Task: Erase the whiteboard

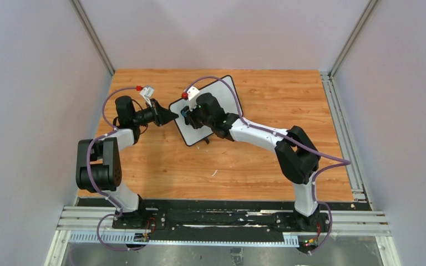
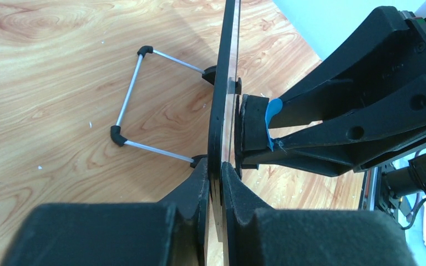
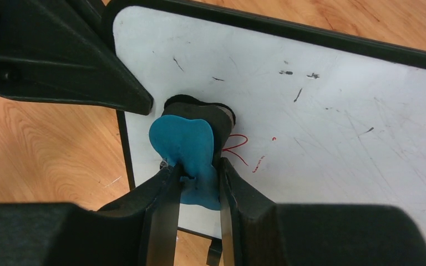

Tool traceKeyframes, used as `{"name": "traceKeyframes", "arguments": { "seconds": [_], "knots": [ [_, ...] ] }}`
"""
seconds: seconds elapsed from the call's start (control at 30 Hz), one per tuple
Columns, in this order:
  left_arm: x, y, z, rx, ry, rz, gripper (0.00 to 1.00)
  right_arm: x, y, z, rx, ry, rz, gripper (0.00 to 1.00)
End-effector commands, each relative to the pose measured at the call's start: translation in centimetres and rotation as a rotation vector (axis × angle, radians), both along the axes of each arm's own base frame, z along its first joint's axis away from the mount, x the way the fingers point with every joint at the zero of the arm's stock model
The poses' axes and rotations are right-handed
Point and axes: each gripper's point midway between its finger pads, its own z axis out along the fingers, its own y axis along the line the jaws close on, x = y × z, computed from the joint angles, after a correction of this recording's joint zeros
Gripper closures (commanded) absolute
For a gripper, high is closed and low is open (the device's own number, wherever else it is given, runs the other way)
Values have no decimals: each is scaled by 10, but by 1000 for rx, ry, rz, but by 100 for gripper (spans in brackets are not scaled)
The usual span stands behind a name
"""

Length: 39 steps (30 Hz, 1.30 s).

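Observation:
The whiteboard (image 1: pixel 223 93), white with a thin black frame, stands tilted on the wooden table. My left gripper (image 1: pixel 173 115) is shut on its left edge; the left wrist view shows the board (image 2: pixel 226 83) edge-on between the jaws of that gripper (image 2: pixel 220 176), with its wire stand (image 2: pixel 130 97) behind. My right gripper (image 3: pixel 195 173) is shut on the blue-and-black eraser (image 3: pixel 186 145) and presses it against the board's face (image 3: pixel 321 127) near the left edge. A red mark (image 3: pixel 237 145) shows just right of the eraser. The eraser also shows in the left wrist view (image 2: pixel 258 130).
Faint black smudges (image 3: pixel 297 75) dot the board's upper face. The wooden table (image 1: pixel 255 172) extends in front of the board. Grey walls and aluminium rails (image 1: pixel 344 127) bound the table on both sides.

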Motion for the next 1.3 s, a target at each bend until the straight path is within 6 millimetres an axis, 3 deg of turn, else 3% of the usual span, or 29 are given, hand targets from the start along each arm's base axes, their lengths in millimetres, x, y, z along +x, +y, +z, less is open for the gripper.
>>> {"name": "traceKeyframes", "arguments": {
  "seconds": [0.0, 0.37, 0.5, 0.9, 1.13, 1.27],
  "knots": [
    [6, 2, -10, 39, -17, 11, 100, 7, 3, -11, -16, -2, -24, 99],
    [5, 2, -10, 37, -14, 7, 100, 48, -53, -23, -69, -4, -141, 99],
    [6, 2, -9, 37, -16, 7, 100, 57, -74, -9, -60, -25, -183, 99],
    [6, 3, -11, 42, -9, 8, 100, 88, -149, -10, -63, -18, -329, 99],
    [6, 3, -11, 45, -8, 7, 100, 108, -183, -9, -63, -19, -387, 99],
    [6, 2, -12, 45, -6, 7, 100, 115, -190, -8, -54, -18, -395, 99]
  ]
}}
